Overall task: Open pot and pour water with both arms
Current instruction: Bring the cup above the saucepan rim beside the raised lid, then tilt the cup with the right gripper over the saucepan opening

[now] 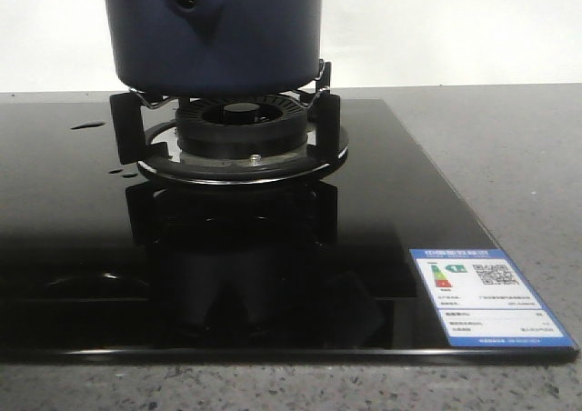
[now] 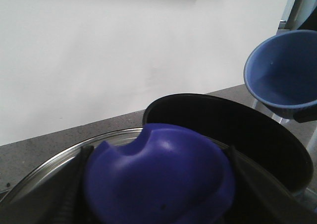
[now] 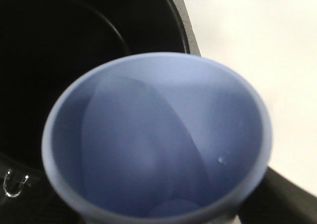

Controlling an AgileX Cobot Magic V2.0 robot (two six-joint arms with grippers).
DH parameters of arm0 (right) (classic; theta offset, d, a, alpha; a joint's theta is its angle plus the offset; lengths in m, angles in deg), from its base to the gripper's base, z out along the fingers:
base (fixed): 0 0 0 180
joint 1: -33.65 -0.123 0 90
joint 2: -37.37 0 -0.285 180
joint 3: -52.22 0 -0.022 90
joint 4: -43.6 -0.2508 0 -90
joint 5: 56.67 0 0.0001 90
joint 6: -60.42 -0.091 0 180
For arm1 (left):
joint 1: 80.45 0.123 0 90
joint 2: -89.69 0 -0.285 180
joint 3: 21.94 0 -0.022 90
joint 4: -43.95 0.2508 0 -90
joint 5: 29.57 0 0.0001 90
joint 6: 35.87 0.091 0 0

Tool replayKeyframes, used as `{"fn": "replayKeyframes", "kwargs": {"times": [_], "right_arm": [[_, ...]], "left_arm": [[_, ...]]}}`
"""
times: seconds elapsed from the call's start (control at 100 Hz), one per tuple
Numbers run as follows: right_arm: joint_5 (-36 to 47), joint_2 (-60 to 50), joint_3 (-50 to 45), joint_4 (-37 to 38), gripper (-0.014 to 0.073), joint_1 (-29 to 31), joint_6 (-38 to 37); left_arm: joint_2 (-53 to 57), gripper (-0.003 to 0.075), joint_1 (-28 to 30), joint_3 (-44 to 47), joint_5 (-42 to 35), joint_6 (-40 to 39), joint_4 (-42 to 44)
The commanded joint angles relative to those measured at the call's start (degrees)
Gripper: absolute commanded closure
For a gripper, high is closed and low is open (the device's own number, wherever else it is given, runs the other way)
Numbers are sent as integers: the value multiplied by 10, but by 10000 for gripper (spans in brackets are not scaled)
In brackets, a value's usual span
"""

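Beside the open pot (image 3: 74, 45), a tilted blue cup (image 3: 158, 140), water inside.

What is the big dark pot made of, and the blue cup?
The pot looks like metal with a smooth, matte navy coating; its sides give only a dull sheen, though the metal is a guess. The cup seems plastic: pale blue, softly matte, thin-rimmed. Both guesses rest on looks alone.

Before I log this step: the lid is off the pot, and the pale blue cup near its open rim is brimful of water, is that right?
Not quite. The right wrist view shows the cup only partly filled. The rest stands: the lid is off the pot.
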Motion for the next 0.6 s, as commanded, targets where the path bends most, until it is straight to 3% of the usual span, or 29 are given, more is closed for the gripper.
{"fn": "replayKeyframes", "kwargs": {"times": [0.0, 0.19, 0.59], "right_arm": [[45, -25, 23, 24, 312, -2, 6], [58, -25, 27, 41, 370, -2, 6], [84, -11, 35, 44, 370, -2, 6]], "left_arm": [[14, 471, -4, -19, 25, 1, -74], [14, 471, -4, -19, 25, 1, -74], [14, 471, -4, -19, 25, 1, -74]]}}
